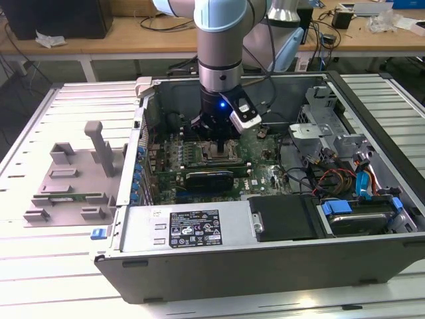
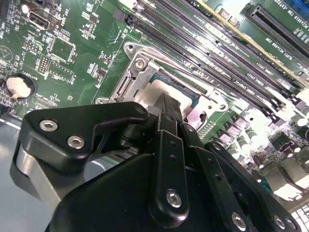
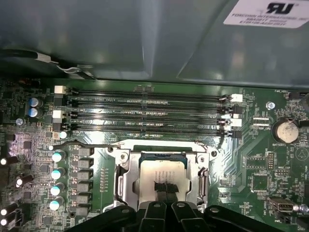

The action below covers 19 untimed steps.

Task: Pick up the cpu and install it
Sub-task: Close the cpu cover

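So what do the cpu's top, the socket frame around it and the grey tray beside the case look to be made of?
The cpu: seemingly a metal lid, pale silver-grey with a dull sheen. The socket frame: bare stamped metal, brighter and shinier, with thin bent edges and screws. The grey tray: probably moulded plastic, uniform matte grey, chunky upright posts, no glints.

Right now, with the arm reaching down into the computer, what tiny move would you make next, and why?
Probably a slow, straight lift of the gripper. In the first wrist view the cpu already lies square inside the socket frame, with the gripper down at its middle. Any sideways drag might shift it. Whether it is fully seated, I cannot tell.
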Motion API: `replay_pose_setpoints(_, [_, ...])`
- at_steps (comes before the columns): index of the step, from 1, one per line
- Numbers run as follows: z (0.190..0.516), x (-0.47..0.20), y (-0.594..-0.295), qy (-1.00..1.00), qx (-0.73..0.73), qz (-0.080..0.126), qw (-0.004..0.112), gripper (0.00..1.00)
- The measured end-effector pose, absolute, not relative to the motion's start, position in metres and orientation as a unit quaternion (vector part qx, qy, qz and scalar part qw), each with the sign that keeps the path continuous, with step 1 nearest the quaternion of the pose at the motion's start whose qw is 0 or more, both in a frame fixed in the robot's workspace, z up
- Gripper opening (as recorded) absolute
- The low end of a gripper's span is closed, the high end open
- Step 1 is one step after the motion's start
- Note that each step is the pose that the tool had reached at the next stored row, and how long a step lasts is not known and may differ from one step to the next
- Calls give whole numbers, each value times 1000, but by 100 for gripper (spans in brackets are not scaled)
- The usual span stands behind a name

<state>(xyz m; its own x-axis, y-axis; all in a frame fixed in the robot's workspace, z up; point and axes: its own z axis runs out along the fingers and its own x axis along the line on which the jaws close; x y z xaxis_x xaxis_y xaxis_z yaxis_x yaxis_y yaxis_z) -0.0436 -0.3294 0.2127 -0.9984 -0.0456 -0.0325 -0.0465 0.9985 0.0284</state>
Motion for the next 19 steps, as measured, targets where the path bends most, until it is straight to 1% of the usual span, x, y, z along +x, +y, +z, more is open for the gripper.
replay_pose_setpoints(5, [210, -45, -324, 999, -23, 22, 16, 11])
replay_pose_setpoints(8, [204, -45, -324, 999, -23, 22, 16, 11])
replay_pose_setpoints(19, [203, -45, -326, 999, -23, 18, 16, 11])
